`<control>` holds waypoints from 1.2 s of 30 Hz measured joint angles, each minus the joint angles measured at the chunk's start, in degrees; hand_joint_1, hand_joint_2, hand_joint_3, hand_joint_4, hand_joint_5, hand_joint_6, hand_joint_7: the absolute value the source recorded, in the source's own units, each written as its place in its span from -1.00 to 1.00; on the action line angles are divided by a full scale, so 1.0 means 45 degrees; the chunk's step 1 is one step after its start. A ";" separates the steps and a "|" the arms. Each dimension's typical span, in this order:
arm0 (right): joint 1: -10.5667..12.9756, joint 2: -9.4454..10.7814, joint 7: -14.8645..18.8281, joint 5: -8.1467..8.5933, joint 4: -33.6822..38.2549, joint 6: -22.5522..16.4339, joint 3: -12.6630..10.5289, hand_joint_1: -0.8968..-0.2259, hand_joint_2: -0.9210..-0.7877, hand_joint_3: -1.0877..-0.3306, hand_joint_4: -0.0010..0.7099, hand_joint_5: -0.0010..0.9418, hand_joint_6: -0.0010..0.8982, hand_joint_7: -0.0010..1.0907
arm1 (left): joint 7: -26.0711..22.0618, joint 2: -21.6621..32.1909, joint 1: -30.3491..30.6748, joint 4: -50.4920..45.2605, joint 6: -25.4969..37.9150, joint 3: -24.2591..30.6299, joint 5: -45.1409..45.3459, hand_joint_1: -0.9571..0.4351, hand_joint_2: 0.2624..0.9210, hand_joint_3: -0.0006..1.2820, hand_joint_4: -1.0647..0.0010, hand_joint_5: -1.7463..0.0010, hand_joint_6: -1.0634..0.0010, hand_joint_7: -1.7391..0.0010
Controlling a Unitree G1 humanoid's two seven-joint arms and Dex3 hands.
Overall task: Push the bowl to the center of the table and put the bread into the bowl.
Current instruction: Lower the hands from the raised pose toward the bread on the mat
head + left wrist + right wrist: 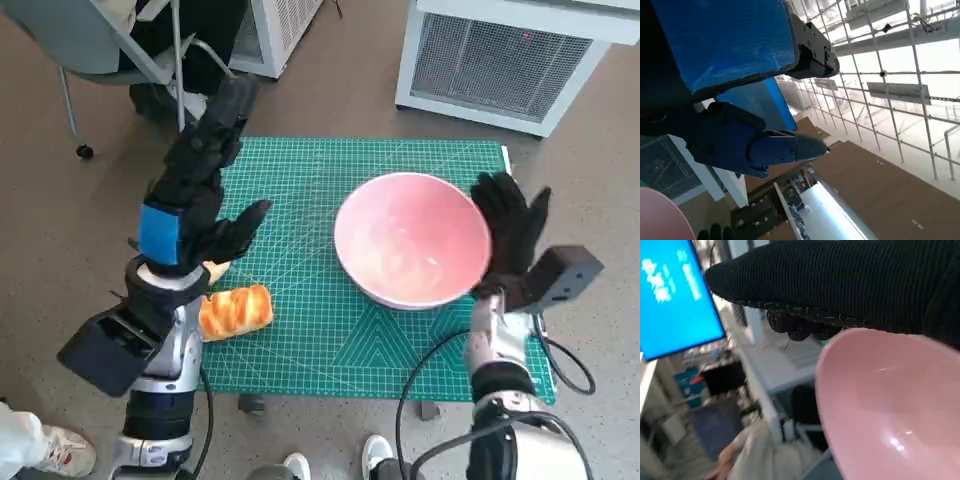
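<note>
Right hand (pixel 510 238), gloved in black knit, stands upright with its fingers spread and nothing gripped; its palm looks to lie flat against the outer wall of the pink bowl (pixel 412 240), which sits just beside it on the side toward the left hand. From the right wrist view the bowl's rim curves directly under the glove, so close that contact seems likely, though the touching line itself is hidden. Left hand (pixel 200 205) hangs raised above the counter (pixel 320 340) with fingers apart, holding nothing. Bread (pixel 236 311) lies on the green mat just below and slightly behind that hand, near the counter's front edge and well apart from the bowl.

By its look the bowl is rigid, smooth and glossy, probably light enough to slide on the mat, yet apt to tip if pressed high on the rim; a low, flat push on its wall would suit. Bread appears soft and light, likely to dent under pressure, so a gentle hold across its middle, from both long sides, seems best.
</note>
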 measured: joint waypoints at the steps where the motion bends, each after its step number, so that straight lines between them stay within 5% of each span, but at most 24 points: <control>1: -0.0082 0.0047 -0.0001 -0.0005 0.0002 0.0004 0.0001 -0.01 -1.00 -0.38 -0.39 -0.99 -0.81 0.01 | 0.0035 0.0011 0.0064 -0.0084 0.0035 0.0023 0.0020 -0.50 1.00 -0.45 0.46 0.99 0.18 0.97; 25: -0.1669 0.0693 -0.0950 -0.0657 0.0201 0.1365 0.0331 0.04 -1.00 -0.32 -0.30 -0.98 -0.57 -0.24 | 0.0489 0.0931 0.1411 -0.1624 0.0509 0.0771 0.0508 -0.51 1.00 -0.42 0.52 1.00 0.22 0.99; 30: -0.1785 0.0387 -0.0983 -0.1022 0.0051 0.0848 0.0704 0.02 -1.00 -0.34 -0.31 -0.99 -0.64 -0.19 | 0.0347 0.1737 0.2091 -0.2314 0.1002 0.1202 0.0551 -0.49 1.00 -0.41 0.50 0.99 0.21 0.99; 36: -0.1808 -0.0067 -0.0620 -0.1423 -0.0466 -0.0913 0.1278 -0.05 -1.00 -0.39 -0.26 -0.99 -0.92 0.22 | 0.0100 0.2979 0.3070 -0.3075 0.1628 0.1833 0.1072 -0.45 1.00 -0.43 0.48 0.99 0.20 0.98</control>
